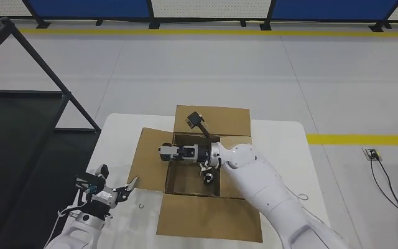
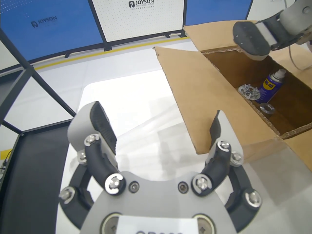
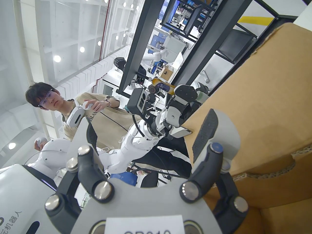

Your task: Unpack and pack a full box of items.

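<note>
Grey-padded and spread wide with nothing between its fingers, your left gripper (image 1: 118,176) hovers over the white table (image 1: 118,134) at the lower left of the top view, near the left flap of the brown cardboard box (image 1: 152,146). At centre frame that open box holds a blue spray can (image 2: 270,85), a silver notched metal disc (image 2: 249,91) and a small metal ring (image 2: 267,108), so I judge the unpacking unfinished and the repacking not begun. Stretched from the lower right, your right arm lies across the box, its right gripper (image 1: 163,151) level and pointing left above the opening, jaws apart and empty.
</note>
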Tool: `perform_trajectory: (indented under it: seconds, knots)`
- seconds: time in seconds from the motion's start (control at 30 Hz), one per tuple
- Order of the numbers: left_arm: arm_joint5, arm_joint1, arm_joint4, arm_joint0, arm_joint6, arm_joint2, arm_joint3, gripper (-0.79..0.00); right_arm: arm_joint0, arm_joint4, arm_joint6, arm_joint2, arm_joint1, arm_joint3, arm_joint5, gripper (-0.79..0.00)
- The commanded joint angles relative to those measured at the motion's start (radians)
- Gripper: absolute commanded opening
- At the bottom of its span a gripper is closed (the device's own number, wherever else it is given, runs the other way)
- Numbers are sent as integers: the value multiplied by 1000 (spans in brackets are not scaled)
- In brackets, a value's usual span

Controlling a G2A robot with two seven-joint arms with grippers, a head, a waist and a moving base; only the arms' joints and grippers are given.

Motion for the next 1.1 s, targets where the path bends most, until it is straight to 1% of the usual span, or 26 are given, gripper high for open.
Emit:
perform_trajectory:
  seconds: [0.0,0.13,0.27,0.47,0.7,0.83,1.07]
  knots:
    - [1,0,4,-7,-8,3,7,0,-36,-16,0,26,26,-66,0,0]
    - [-1,1,10,-18,-21,10,17,0,-118,-47,17,80,73,-207,17,0]
    - [-2,1,17,-23,-24,15,23,0,-188,-75,32,133,109,-312,33,0]
    - [7,1,18,-27,-25,12,30,0,-259,-104,32,188,139,-418,63,0]
    - [24,1,13,-42,-35,6,36,0,-320,-123,29,239,165,-506,77,0]
    - [36,3,33,-42,-33,-5,-6,0,-359,-146,24,268,180,-565,88,0]
    - [53,5,72,-10,-24,-34,-148,0,-422,-193,8,308,203,-651,127,0]
